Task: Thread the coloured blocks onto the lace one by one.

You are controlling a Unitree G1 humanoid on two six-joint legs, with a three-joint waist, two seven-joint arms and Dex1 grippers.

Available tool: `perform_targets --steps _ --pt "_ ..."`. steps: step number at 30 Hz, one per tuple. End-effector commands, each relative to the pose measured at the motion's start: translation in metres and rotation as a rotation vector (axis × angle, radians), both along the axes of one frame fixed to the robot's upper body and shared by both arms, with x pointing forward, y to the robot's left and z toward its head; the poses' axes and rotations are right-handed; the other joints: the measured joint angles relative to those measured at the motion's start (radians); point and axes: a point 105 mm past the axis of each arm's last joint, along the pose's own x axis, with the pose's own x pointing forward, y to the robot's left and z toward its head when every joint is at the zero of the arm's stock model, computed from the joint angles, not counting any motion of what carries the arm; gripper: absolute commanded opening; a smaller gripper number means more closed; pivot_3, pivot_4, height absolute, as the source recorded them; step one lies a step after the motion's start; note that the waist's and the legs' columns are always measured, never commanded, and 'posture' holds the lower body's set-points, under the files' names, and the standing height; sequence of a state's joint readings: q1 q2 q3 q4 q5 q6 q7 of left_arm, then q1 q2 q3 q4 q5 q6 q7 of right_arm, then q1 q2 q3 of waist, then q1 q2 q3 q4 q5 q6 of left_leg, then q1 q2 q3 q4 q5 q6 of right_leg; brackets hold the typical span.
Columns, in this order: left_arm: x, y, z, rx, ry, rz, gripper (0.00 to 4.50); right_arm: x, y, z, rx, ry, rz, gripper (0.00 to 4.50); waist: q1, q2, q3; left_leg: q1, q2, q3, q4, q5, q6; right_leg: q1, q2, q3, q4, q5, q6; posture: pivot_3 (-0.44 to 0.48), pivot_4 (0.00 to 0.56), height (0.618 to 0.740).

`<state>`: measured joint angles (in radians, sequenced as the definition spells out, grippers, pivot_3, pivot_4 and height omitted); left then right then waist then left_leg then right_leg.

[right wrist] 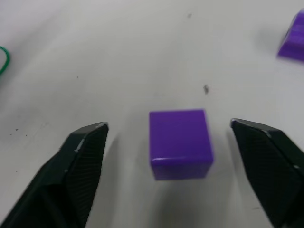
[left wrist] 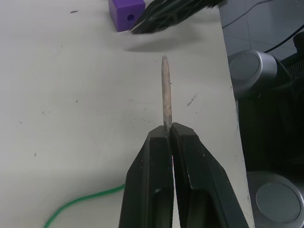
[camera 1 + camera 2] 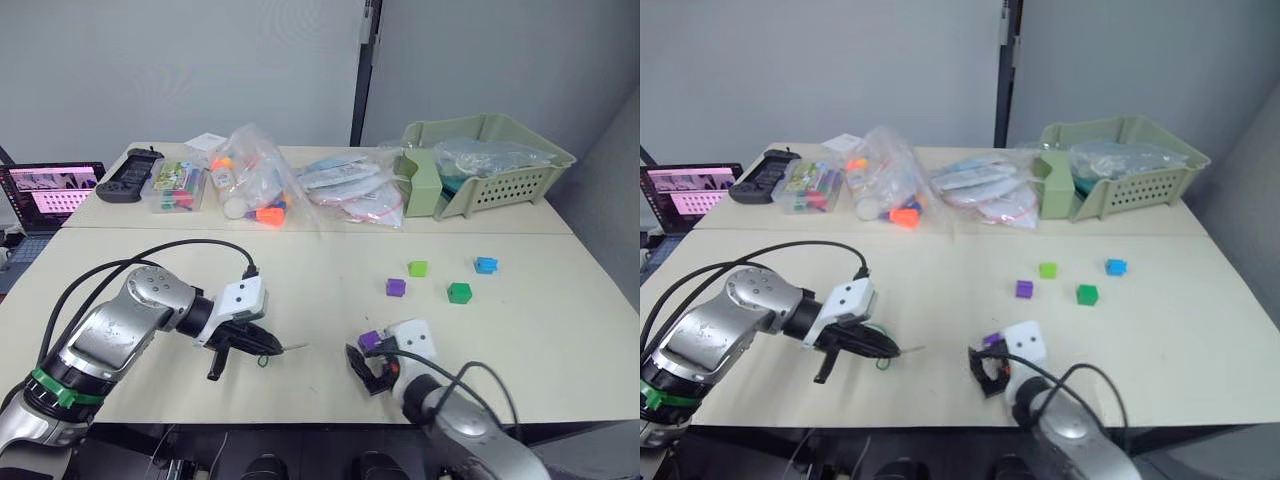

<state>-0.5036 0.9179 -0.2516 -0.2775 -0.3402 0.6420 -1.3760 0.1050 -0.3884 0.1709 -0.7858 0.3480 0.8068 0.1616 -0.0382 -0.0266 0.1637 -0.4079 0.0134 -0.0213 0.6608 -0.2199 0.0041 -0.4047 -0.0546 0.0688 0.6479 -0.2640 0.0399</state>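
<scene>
My left gripper (image 3: 270,347) is shut on the lace's pale stiff tip (image 2: 166,90), which points toward the right arm. The green lace (image 2: 80,204) trails behind on the table. A purple block (image 1: 179,142) rests on the table between the spread fingers of my open right gripper (image 3: 367,366), and neither finger touches it. Farther back on the table lie a second purple block (image 3: 396,287), a lime green block (image 3: 418,268), a dark green block (image 3: 459,292) and a blue block (image 3: 486,265).
At the back right of the table stands a pale green basket (image 3: 500,165). Clear bags of toys (image 3: 255,185) lie at the back middle, with a clear box (image 3: 178,187) and a black controller (image 3: 128,176) to their left. A laptop (image 3: 55,190) sits far left.
</scene>
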Motion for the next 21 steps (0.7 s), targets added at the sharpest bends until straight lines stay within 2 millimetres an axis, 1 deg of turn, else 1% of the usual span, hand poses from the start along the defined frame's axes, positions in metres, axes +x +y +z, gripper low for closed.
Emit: perform_targets --steps 1,2,4,5,6,9,12,15,17,21 --pt "-0.001 0.002 0.009 -0.003 -0.048 -0.020 0.00 -0.009 -0.003 0.031 -0.024 -0.076 0.220 4.44 0.000 0.000 0.000 0.000 0.000 0.000 0.000 0.000 0.000 0.000 0.000 0.000 0.000 0.000 0.000 0.000 0.150 0.740" --pt "-0.001 0.002 0.009 -0.001 -0.049 -0.021 0.00 -0.009 -0.004 0.034 -0.035 -0.077 0.265 4.44 0.000 0.000 0.000 0.001 0.000 0.000 0.000 0.000 0.000 0.001 0.000 0.000 0.000 0.000 0.000 0.000 0.150 0.740" --pt "-0.001 0.002 0.009 0.010 -0.050 -0.032 0.00 -0.014 -0.007 0.036 -0.098 -0.048 0.511 4.44 -0.001 -0.001 0.001 0.001 0.000 0.001 0.000 0.000 0.000 0.001 0.002 0.000 0.000 0.000 0.000 0.000 0.150 0.740" --pt "-0.001 0.003 0.009 0.013 -0.050 -0.034 0.00 -0.014 -0.009 0.036 -0.122 -0.034 0.585 4.44 -0.002 -0.001 0.001 0.001 0.000 0.002 0.000 0.000 0.000 0.001 0.002 0.000 -0.001 0.000 0.000 0.000 0.150 0.740" --pt "-0.003 0.002 0.008 0.018 -0.046 -0.039 0.00 -0.009 -0.014 0.033 -0.174 -0.027 0.673 4.44 -0.003 -0.001 0.001 0.002 0.000 0.002 0.000 0.000 0.000 0.001 0.002 0.000 -0.001 0.000 0.000 0.000 0.150 0.740" --pt "-0.006 -0.001 0.006 0.028 -0.043 -0.032 0.00 0.011 -0.023 0.024 -0.299 -0.028 0.831 4.44 -0.004 -0.002 0.002 0.002 0.000 0.003 0.000 0.000 0.000 0.001 0.003 0.000 -0.001 0.000 0.000 0.000 0.150 0.740" --pt "-0.010 -0.003 0.005 0.029 -0.039 -0.027 0.00 0.026 -0.026 0.015 -0.381 -0.051 0.934 4.44 -0.004 -0.003 0.002 0.001 0.000 0.003 0.000 0.000 0.000 0.000 0.003 0.000 -0.001 0.000 0.000 0.000 0.150 0.740" --pt "-0.011 -0.004 0.004 0.028 -0.036 -0.014 0.00 0.037 -0.028 0.011 -0.421 -0.080 0.992 4.44 0.000 -0.003 0.003 0.000 0.000 0.003 0.000 0.000 0.000 0.000 0.002 0.000 0.000 0.000 0.000 0.000 0.150 0.740" --pt "-0.015 -0.007 0.003 0.022 -0.029 -0.003 0.00 0.046 -0.023 0.008 -0.433 -0.086 1.054 4.44 0.000 -0.003 0.003 0.000 0.000 0.003 0.000 0.000 0.000 -0.001 0.002 0.000 0.000 0.000 -0.001 0.000 0.150 0.740" --pt "-0.017 -0.007 0.003 0.032 -0.033 0.009 0.00 0.054 -0.018 0.004 -0.435 -0.091 1.107 4.44 0.002 -0.003 0.003 0.001 0.000 0.002 0.000 0.000 0.000 0.000 0.001 0.000 0.001 0.001 -0.001 0.000 0.150 0.740"
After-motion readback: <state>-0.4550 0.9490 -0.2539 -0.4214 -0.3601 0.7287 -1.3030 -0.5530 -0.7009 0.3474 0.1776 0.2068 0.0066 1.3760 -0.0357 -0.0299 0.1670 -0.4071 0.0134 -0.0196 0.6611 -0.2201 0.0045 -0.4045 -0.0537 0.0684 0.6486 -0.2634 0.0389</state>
